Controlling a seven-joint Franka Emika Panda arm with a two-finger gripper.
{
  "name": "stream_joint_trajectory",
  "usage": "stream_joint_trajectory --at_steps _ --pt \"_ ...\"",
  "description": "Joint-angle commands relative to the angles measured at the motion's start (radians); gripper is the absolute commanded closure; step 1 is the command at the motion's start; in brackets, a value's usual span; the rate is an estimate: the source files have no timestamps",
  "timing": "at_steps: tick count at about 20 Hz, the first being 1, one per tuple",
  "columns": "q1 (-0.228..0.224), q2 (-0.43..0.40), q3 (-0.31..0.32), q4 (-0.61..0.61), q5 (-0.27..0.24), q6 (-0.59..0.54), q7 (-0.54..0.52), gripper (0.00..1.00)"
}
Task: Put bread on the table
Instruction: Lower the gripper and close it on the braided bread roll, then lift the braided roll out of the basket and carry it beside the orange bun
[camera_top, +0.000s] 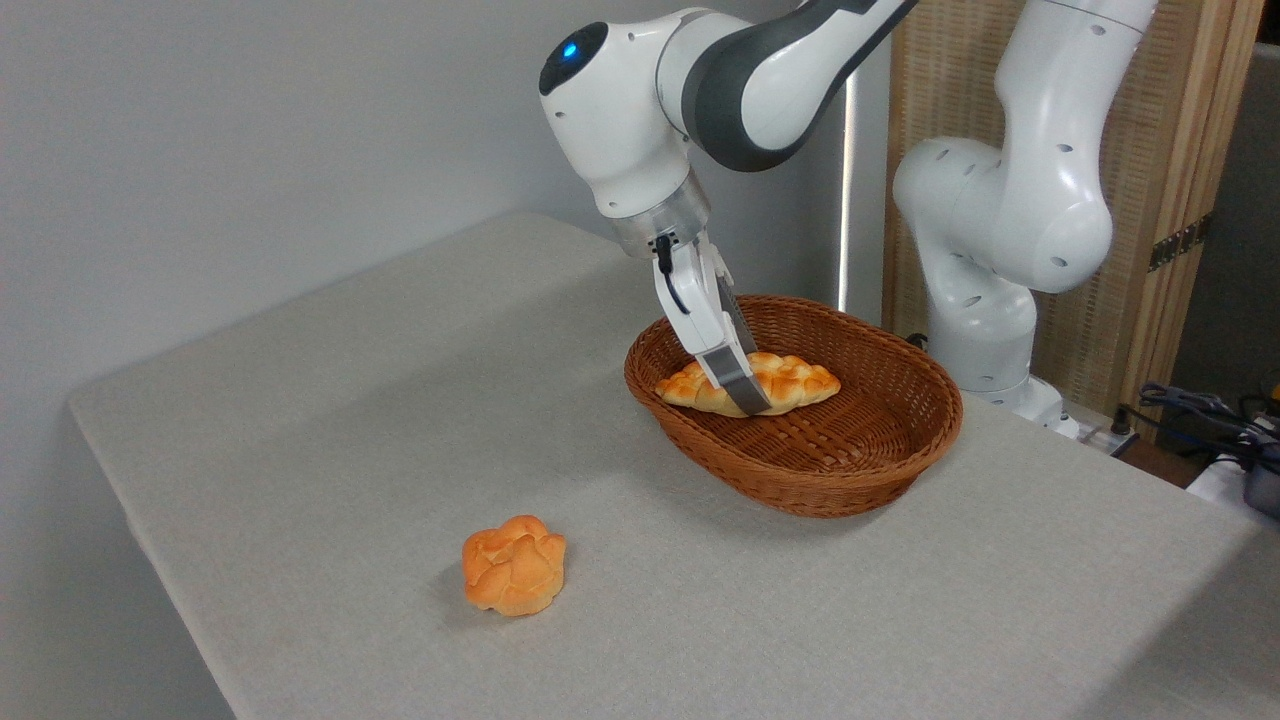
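Note:
The bread (800, 382), a long braided golden-brown loaf, lies in the left part of the oval wicker basket (880, 480). My gripper (752, 392) reaches down into the basket and straddles the loaf at its middle. One finger (738, 385) crosses the loaf's near side; the other is mostly hidden behind it. The jaws are still open around the loaf. It still sits low inside the basket. The table (330, 400), covered in light grey-beige cloth, spreads out to the left and front of the basket.
A small round knobbly orange bun (514, 563) lies on the cloth near the front left. The arm's white base (985, 330) stands behind the basket, with a wooden screen (1180, 200) beyond and cables (1200, 410) at the right edge.

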Motion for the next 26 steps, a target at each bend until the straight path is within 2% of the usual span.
stream_joint_trajectory --at_steps 1,5,7,10,12,13,15,17,19,21,26 --pt "-0.012 -0.009 0.014 -0.011 0.012 0.016 0.017 0.68" --pt "-0.010 -0.020 0.012 0.019 0.006 -0.079 0.003 0.68" --pt "-0.010 -0.020 0.006 0.080 0.001 -0.185 0.006 0.67" --pt "-0.007 -0.022 0.014 0.174 -0.010 -0.257 0.012 0.67" --pt "-0.004 -0.020 0.041 0.220 -0.011 -0.263 0.015 0.67" --pt "-0.005 -0.016 0.075 0.266 -0.039 -0.259 0.003 0.67" --pt "0.007 0.036 0.122 0.367 -0.117 -0.234 -0.037 0.67" --pt "0.004 0.107 0.168 0.448 -0.181 -0.144 -0.105 0.67" --pt "0.002 0.170 0.176 0.507 -0.233 -0.042 -0.172 0.66" --pt "0.002 0.233 0.176 0.510 -0.253 0.084 -0.219 0.61" --pt "-0.007 0.346 0.175 0.507 -0.261 0.244 -0.342 0.59"
